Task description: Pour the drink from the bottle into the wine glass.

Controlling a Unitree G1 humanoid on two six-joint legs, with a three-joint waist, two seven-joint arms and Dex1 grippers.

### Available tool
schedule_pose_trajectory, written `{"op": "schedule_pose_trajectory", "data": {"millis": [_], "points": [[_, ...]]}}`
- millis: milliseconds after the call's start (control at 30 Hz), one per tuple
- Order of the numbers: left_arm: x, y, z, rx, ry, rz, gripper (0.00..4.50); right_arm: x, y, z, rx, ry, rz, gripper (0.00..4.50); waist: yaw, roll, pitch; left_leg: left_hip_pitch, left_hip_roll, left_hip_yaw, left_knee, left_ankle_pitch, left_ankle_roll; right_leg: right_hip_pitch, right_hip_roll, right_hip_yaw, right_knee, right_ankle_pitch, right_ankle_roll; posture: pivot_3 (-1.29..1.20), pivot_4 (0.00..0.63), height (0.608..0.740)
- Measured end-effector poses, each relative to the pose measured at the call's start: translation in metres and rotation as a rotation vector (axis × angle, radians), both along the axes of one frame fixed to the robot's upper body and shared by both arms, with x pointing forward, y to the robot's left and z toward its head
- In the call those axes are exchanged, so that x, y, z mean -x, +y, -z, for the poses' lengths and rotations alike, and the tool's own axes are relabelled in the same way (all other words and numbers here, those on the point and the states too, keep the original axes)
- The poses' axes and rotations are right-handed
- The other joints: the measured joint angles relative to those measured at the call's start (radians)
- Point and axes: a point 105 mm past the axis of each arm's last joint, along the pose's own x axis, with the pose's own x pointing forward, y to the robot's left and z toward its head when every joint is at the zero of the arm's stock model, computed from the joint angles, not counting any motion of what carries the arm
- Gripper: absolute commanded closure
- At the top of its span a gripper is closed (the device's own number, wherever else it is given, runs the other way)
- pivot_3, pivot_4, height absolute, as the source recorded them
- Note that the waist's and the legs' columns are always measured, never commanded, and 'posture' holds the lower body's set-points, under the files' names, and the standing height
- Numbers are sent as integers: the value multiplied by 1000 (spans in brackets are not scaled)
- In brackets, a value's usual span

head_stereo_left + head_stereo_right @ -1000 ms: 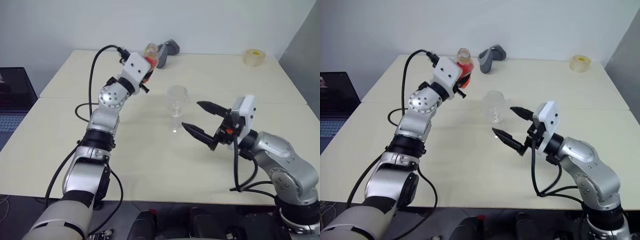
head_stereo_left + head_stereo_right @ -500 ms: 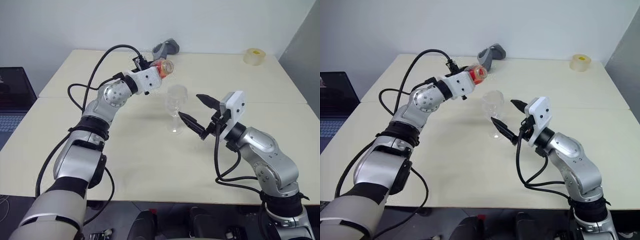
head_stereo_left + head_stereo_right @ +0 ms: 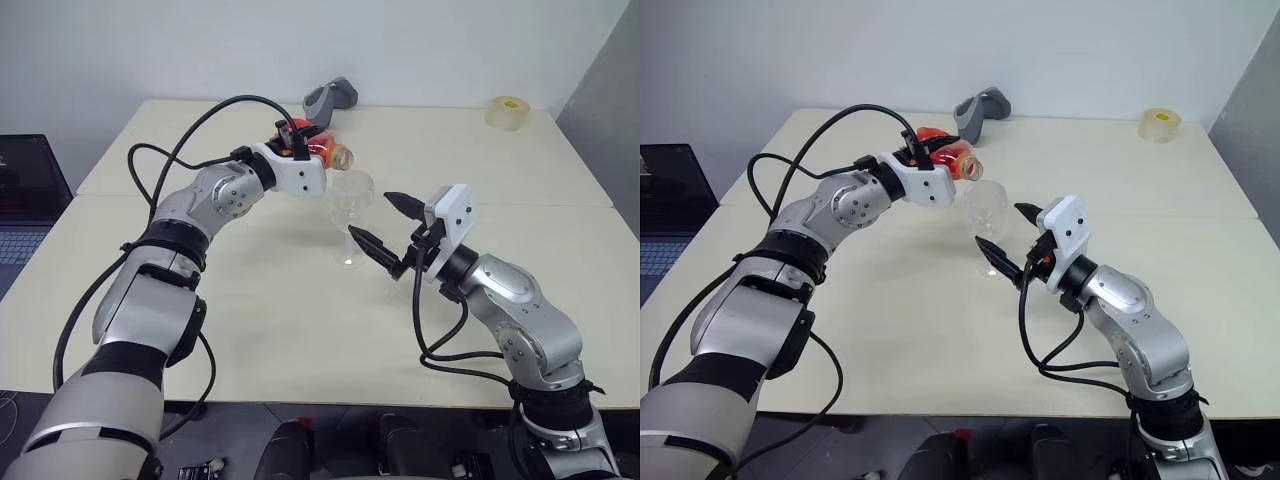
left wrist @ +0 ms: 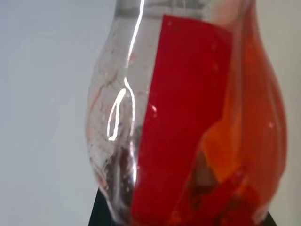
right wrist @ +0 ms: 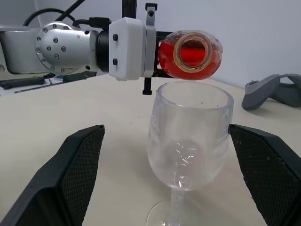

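Uncapped bottle [image 5: 190,54] tipped sideways above upright clear wine glass [image 5: 189,136]; red-orange drink [image 4: 244,141] inside.

**Left arm reaching and clamped, right arm bent with fingers spread**

The left arm stretches forward from the shoulder, elbow bent, its forearm angled toward the right, black cables looping above it. The left gripper [image 3: 312,150] sits at the end of a white wrist block, rolled onto its side and pointing roughly level toward the right; its fingers are clamped tight on the bottle [image 3: 948,160], just above and behind the wine glass [image 3: 351,215].

The right arm is folded at the elbow, forearm aimed forward and to the left. The right gripper [image 3: 384,227] has its two black fingers [image 5: 77,162] spread wide, one on either side of the wine glass, not touching it.
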Motion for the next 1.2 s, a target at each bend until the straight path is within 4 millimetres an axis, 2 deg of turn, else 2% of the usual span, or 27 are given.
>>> {"op": "schedule_pose_trajectory", "data": {"millis": [133,767,1200], "points": [[1,1,-8,-34,-65,-1,3597,-1,0,1,5,8,6,0,0,0,0,0,0,0,0,0,0,0,0,0,0,0,0,0,150,740],[4,-2,-18,-75,-176,16,3597,-3,0,0,17,2,18,0,0,0,0,0,0,1,0,0,0,-1,0,0,2,0,0,0,150,740],[-1,5,-15,-78,-170,-27,3598,-3,0,2,21,13,20,0,0,0,0,0,0,1,1,0,0,-1,0,0,3,0,1,0,150,740]]}}
